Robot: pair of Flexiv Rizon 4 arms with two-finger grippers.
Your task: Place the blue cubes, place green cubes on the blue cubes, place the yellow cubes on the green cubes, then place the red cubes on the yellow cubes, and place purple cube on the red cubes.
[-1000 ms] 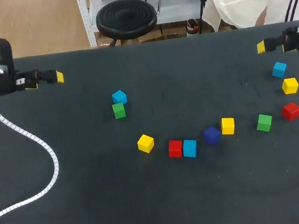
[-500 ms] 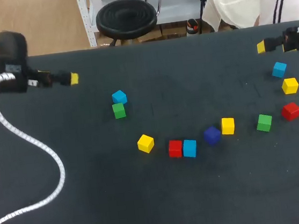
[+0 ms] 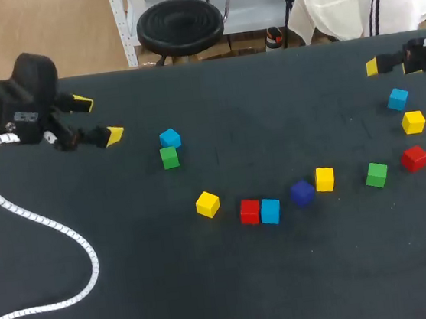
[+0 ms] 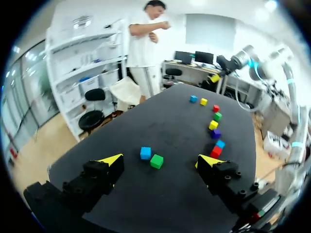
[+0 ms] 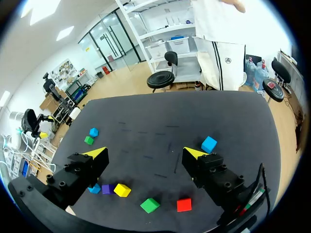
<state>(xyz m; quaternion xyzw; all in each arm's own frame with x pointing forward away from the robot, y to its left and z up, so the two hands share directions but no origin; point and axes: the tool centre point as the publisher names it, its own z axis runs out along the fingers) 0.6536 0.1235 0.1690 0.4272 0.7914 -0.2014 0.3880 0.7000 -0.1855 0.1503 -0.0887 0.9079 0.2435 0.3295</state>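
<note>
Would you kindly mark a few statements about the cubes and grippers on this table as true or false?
1. The middle red cube touches the middle blue cube. True.
2. One cube already stands on another. False: all lie singly on the table; the left green cube sits beside the left blue cube, not on it.
3. The left gripper is open and empty. True.
4. The other gripper carries a cube. False: the right gripper is open and empty too.
</note>
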